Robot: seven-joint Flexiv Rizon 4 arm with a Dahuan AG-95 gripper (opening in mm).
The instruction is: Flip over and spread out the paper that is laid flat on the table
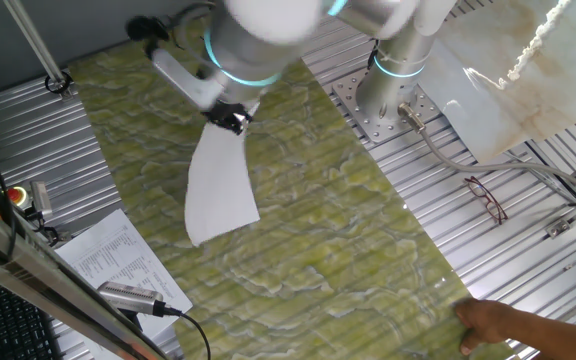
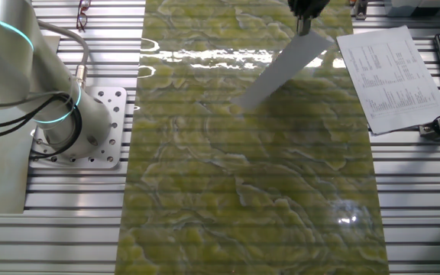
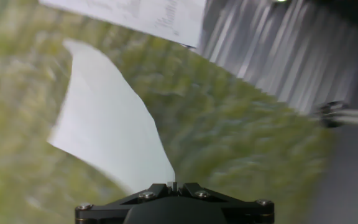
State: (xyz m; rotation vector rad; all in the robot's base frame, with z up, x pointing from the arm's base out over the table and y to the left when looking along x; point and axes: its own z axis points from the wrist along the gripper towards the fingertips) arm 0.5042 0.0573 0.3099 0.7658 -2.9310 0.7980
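Observation:
The blank white paper [image 1: 218, 185] hangs from my gripper [image 1: 230, 119] above the green-yellow marbled table [image 1: 348, 250]. The gripper is shut on the sheet's top corner, and the sheet droops down toward the table. In the other fixed view the paper [image 2: 281, 70] slants down from the gripper [image 2: 304, 26] at the top edge. In the hand view the sheet [image 3: 107, 118] runs away from the closed jaws [image 3: 174, 185], curved and off the table [image 3: 241, 143].
A printed sheet [image 1: 118, 260] lies on the ribbed metal at the left; it also shows in the other fixed view [image 2: 392, 72]. Red glasses [image 1: 486, 197] lie on the metal at the right. A person's hand [image 1: 508, 325] rests at the table's near right corner. The arm's base [image 2: 75, 122] is bolted beside the table.

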